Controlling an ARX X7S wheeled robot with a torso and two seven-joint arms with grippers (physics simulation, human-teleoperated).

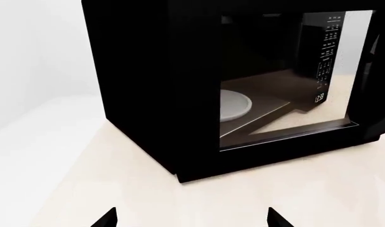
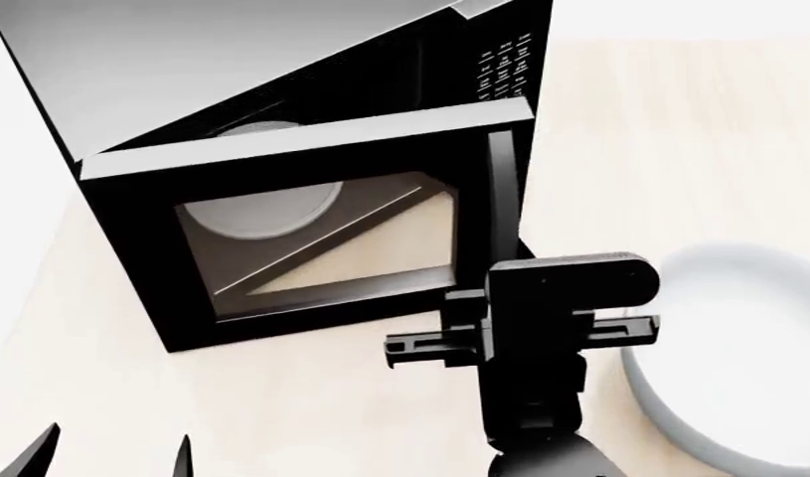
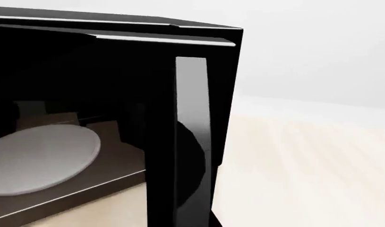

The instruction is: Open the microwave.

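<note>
Large black boxy microwave door ajar on pale wooden bench, right end effector near handle, grip unclear, left end effector spread wide

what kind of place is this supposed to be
Most likely a simulated kitchen counter, though little of the room shows. A black microwave with a white turntable inside stands on a pale wood-look countertop, and a white bowl-like dish sits beside it, against plain white surroundings.

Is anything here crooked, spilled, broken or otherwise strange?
Nothing is spilled or broken. The only thing not in its usual state is the microwave: its door stands swung out from the body at an angle, with the right claw near the handle. The white turntable lies flat inside.
</note>
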